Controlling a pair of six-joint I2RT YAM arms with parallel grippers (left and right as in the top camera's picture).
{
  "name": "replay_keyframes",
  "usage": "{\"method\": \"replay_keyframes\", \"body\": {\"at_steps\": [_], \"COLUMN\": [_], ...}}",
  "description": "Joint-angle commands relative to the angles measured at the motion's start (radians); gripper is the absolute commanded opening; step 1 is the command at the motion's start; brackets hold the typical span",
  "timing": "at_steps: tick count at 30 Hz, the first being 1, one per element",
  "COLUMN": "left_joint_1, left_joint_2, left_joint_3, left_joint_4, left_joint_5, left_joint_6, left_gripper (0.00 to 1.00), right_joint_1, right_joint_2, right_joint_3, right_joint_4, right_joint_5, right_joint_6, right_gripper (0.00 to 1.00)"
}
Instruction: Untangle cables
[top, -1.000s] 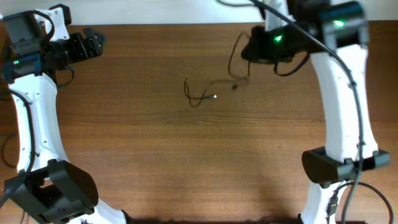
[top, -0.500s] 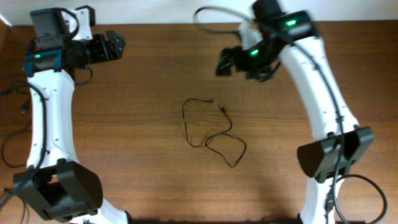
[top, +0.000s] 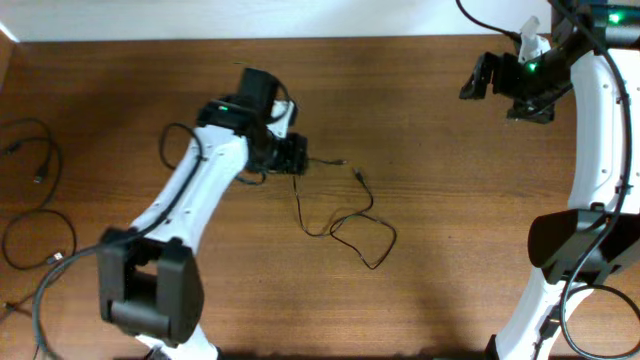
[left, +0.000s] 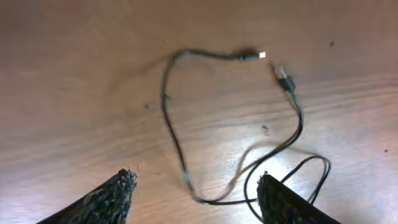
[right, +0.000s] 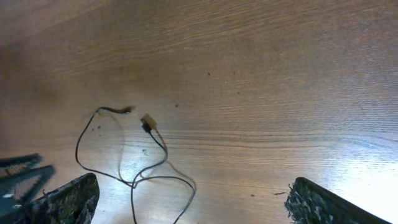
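Brown wood-grain tabletop (top: 450, 250), seen from above and from both wrists. A thin black cord with small plug ends (top: 297, 200) lies loose near the middle of the table, flat on the wood. Its two ends sit close together but apart: a silver-tipped end (left: 262, 55) and a darker plug (left: 284, 76). From there the cord runs down in one big open curve and closes into a smaller loop (top: 370, 242) on the side nearer the robot. The left gripper (top: 293, 155) hangs at the cord's left edge. In its wrist view the dark padded fingertips (left: 121, 190) stand apart with the lower bend of the cord between them on the table, and nothing is clamped. The right gripper (top: 478, 78) is well away, up near the far right of the table, with its jaws spread wide and empty; its wrist camera sees the cord only at a distance. More thin black cords (top: 40, 178) lie loose at the table's far left edge, well apart from the central one. I cannot tell whether those are knotted.
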Motion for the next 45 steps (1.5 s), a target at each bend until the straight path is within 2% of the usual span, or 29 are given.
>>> {"method": "replay_keyframes", "body": {"at_steps": [1,6,7,8,9,10,14,16,17,20,22,23,24,26,28,31,33,35,37,39,40,45], "left_joint_1": [-0.073,-0.093,-0.093,-0.093,-0.093,-0.093,-0.128,-0.177,-0.204,-0.287,-0.326,-0.356,-0.371,-0.382,-0.381,-0.404,-0.439,-0.464,-0.467,-0.467,-0.467,-0.470], "left_joint_2": [0.079,0.169,0.171,0.172,0.171,0.171,0.105,0.068,0.066,0.066,0.066,0.066,0.067,0.067,0.067,0.068,0.072,0.088,0.116,0.170,0.197,0.233], "left_joint_3": [-0.019,-0.019,-0.019,-0.019,-0.018,-0.011,0.043,0.043,0.043,0.043,0.041,0.041,0.041,0.041,0.041,0.038,0.013,-0.031,-0.058,-0.071,-0.072,-0.073], "left_joint_4": [-0.011,-0.014,-0.013,-0.009,0.002,0.002,-0.012,-0.028,-0.045,-0.104,-0.111,-0.106,-0.102,-0.095,-0.093,-0.122,-0.110,-0.068,-0.006,0.064,0.095,0.166], "left_joint_5": [-0.085,-0.122,-0.121,-0.121,-0.116,-0.117,-0.095,0.034,0.084,0.093,0.094,0.088,0.076,0.038,0.045,0.163,0.126,0.056,-0.011,-0.028,-0.029,-0.118], "left_joint_6": [-0.093,-0.116,-0.116,-0.116,-0.116,-0.105,0.185,0.365,0.400,0.420,0.420,0.420,0.420,0.420,0.420,0.552,0.570,0.566,0.501,0.485,0.485,0.433], "left_gripper": [0.56,0.52,0.48,0.28,0.01,0.00,0.00,0.00,0.00,0.00,0.21,0.70,0.82,0.96,0.93,0.93,0.94,0.91,0.89,0.84,0.79,0.73], "right_joint_1": [0.000,0.000,0.000,0.000,0.000,0.000,0.000,0.000,0.000,0.000,0.000,0.000,0.000,0.000,0.000,0.000,0.000,0.000,0.000,0.000,0.000,0.000], "right_joint_2": [-0.027,-0.027,-0.027,-0.027,-0.027,-0.027,-0.027,-0.027,-0.027,-0.027,-0.027,-0.027,-0.027,-0.027,-0.027,-0.027,-0.027,-0.027,-0.027,-0.027,-0.027,-0.027], "right_joint_3": [0.013,0.013,0.013,0.013,0.013,0.013,0.013,0.013,0.013,0.013,0.013,0.013,0.013,0.013,0.013,0.013,0.013,0.013,0.013,0.013,0.013,0.013], "right_joint_4": [-0.008,-0.042,-0.045,-0.045,-0.045,-0.044,-0.041,-0.041,-0.041,-0.041,-0.041,-0.042,-0.042,-0.045,-0.045,-0.045,-0.045,-0.045,-0.045,-0.045,-0.045,-0.045], "right_joint_5": [0.026,0.055,0.055,0.055,0.055,0.055,0.056,0.055,0.055,0.055,0.055,0.055,0.055,0.055,0.055,0.055,0.055,0.055,0.055,0.055,0.055,0.055], "right_joint_6": [-0.013,-0.042,-0.042,-0.042,-0.042,-0.042,-0.043,-0.043,-0.043,-0.045,-0.047,-0.046,-0.046,-0.066,-0.072,-0.087,-0.091,-0.091,-0.091,-0.091,-0.091,-0.109], "right_gripper": [0.99,0.99,0.99,0.99,0.99,0.99,0.99,0.99,0.99,0.99,0.99,0.99,0.99,0.99,0.99,0.99,0.99,0.99,0.99,0.99,0.99,0.99]}}
